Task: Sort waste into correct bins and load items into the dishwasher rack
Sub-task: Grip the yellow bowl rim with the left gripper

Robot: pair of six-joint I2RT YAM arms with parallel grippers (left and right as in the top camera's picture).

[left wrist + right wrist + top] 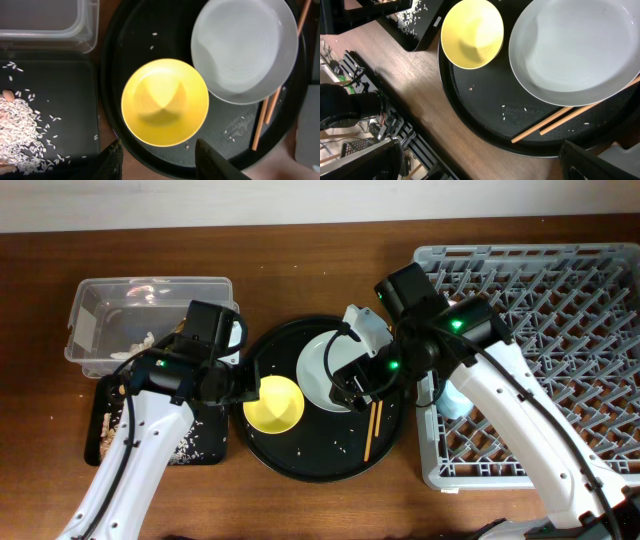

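The yellow bowl (273, 403) and the pale green plate (322, 365) sit on the large round black tray (300, 460), with the chopsticks (372, 430) lying by the plate's right rim. My left gripper (240, 385) is open and empty at the bowl's left edge; in the left wrist view its fingers (160, 162) frame the bowl (165, 102). My right gripper (350, 388) is open and empty over the plate (575, 47). The grey dishwasher rack (560, 330) holds a blue cup (455, 402). The pink cup is out of view.
The clear tub (150, 305) stands at the back left with pale scraps inside. The shallow black tray (200, 445) in front of it holds rice-like crumbs (20, 130) and a brownish scrap. A few crumbs lie on the round tray (515, 110).
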